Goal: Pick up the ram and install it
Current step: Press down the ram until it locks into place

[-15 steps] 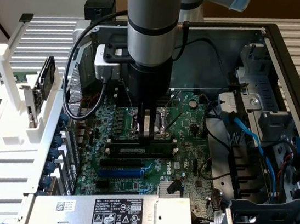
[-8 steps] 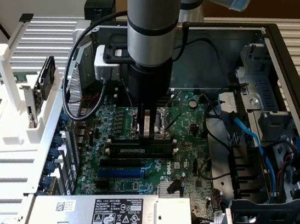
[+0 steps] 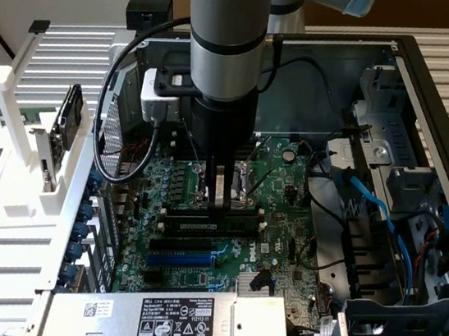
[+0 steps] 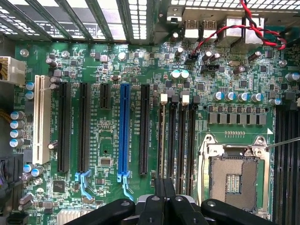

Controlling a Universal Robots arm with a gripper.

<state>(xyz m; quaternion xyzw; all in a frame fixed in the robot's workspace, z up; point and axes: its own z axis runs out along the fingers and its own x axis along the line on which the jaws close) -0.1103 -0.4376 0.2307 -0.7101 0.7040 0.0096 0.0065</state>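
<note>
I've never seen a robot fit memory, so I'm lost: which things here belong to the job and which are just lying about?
Part of the job:
claw, shut above the board
ram, apparently in a slot beside it
black slots with white clips

Just lying about:
blue slot
processor socket
blue cable
white rack

1. The green motherboard (image 3: pixel 280 184) lies flat inside the open metal computer case (image 3: pixel 431 104).
2. The long blue plastic slot (image 3: pixel 183 259) lies between black slots.
3. The grey power supply box (image 3: pixel 179 324) sits before the board.
</note>
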